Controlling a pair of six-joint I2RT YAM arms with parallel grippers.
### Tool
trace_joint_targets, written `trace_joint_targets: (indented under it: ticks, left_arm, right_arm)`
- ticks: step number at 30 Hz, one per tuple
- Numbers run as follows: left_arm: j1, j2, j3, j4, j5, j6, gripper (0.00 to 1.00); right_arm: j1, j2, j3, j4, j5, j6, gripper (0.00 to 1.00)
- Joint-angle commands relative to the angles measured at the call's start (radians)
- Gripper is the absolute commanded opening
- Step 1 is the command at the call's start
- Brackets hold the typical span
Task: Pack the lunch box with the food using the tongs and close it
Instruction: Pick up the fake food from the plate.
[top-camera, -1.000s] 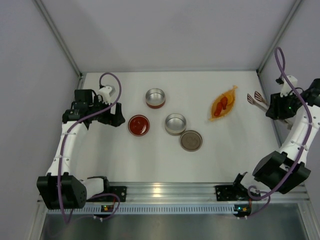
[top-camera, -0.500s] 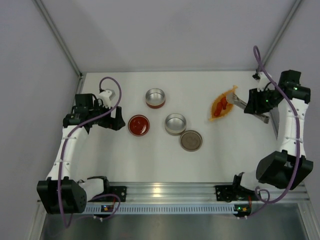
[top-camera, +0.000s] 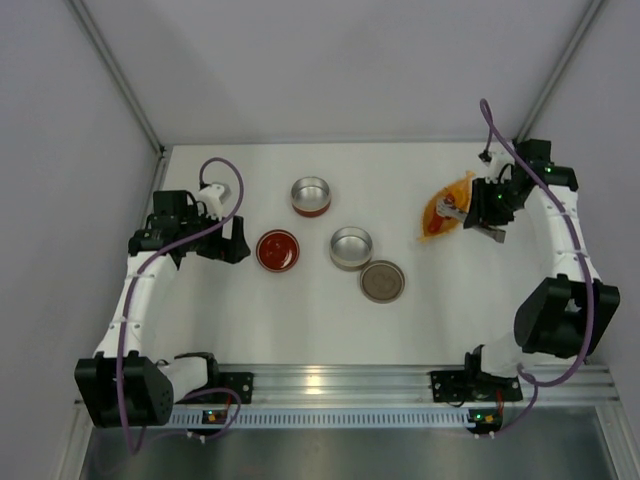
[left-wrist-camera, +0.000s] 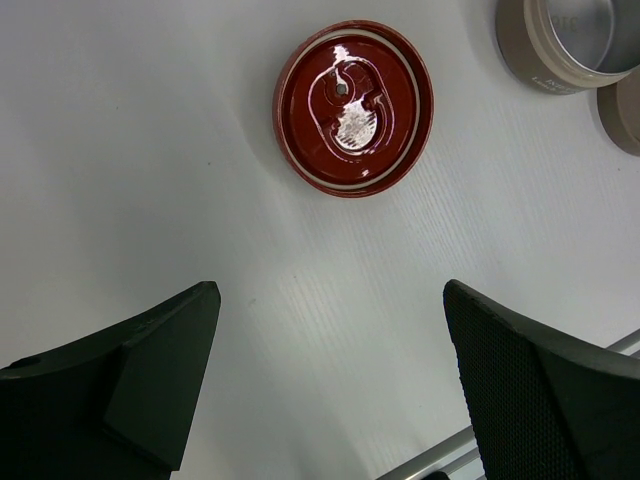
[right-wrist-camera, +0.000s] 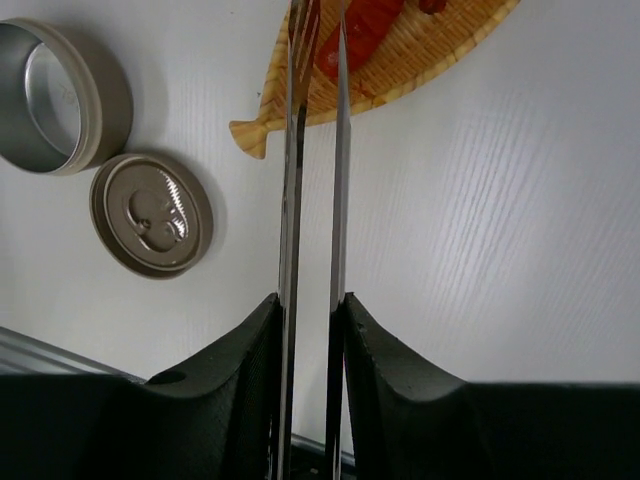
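Left gripper (top-camera: 234, 243) spread wide, hovers just left of red lid (left-wrist-camera: 353, 107), well left of dish (right-wrist-camera: 420, 55). Right gripper (right-wrist-camera: 310, 310) pinches tongs (right-wrist-camera: 292, 180); tips over dish, just beside red piece (right-wrist-camera: 358, 38). Step judged: picking food; next, set tips astride piece, squeeze.

A flat orange woven leaf-shaped dish (top-camera: 463, 183) lies on the white table (top-camera: 300, 320), directly ahead of the right hand (top-camera: 478, 212) and reaching under its front. The same white table fills the space below the left hand (left-wrist-camera: 330, 300). Pale grey wall panels (top-camera: 330, 70) stand beyond both hands, and an aluminium rail (top-camera: 330, 380) runs behind them.
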Motion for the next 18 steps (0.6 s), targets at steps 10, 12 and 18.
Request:
trace_joint_targets:
  ticks: [10,12,18]
  left_arm:
    - [-0.001,-0.024,-0.011,0.038,-0.008,-0.008,0.98]
    - [-0.001,-0.026,-0.015,0.043,-0.005,-0.006,0.98]
    - [0.000,-0.026,-0.022,0.051,-0.005,-0.003,0.98]
  right_arm:
    - [0.057,0.041,-0.024,0.117,0.060,0.157,0.40]
    - [0.059,0.042,-0.029,0.125,0.068,0.163,0.41]
    - [0.060,0.062,-0.024,0.126,0.080,0.177,0.45]
